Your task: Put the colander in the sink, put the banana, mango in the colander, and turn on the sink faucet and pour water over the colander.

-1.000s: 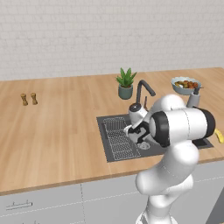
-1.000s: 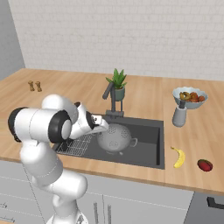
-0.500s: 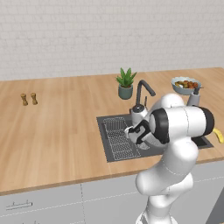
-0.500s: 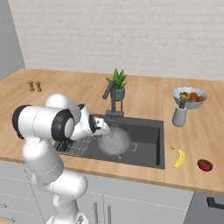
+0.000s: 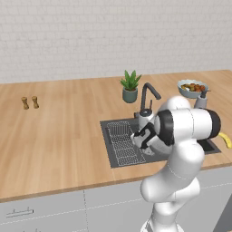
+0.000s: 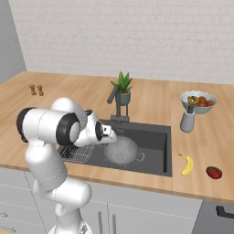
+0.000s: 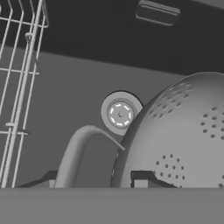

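My gripper (image 6: 109,135) is shut on the colander (image 6: 121,151) at its looped handle (image 7: 74,153), holding the light-grey bowl tilted low inside the sink (image 6: 155,137). In the hand view the colander's perforated wall (image 7: 183,140) is at the right, with the silver drain (image 7: 120,113) beyond it and my gripper (image 7: 94,180) at the bottom. From the left base view my gripper (image 5: 140,136) sits over the basin, and the arm hides most of the colander. The banana (image 6: 186,164) and the mango (image 6: 214,172) lie on the counter right of the sink. The sink faucet (image 6: 116,103) stands behind the basin, with no water running.
A wire rack (image 6: 77,153) fills the sink's left part, close beside the colander. A potted plant (image 6: 121,87) stands behind the faucet. A fruit bowl (image 6: 198,99) and a grey bottle (image 6: 187,119) are at the back right. Two small shakers (image 5: 30,103) stand far left.
My gripper has sunk a little deeper into the basin, carrying the colander down with it. The fruit and the faucet have not moved.
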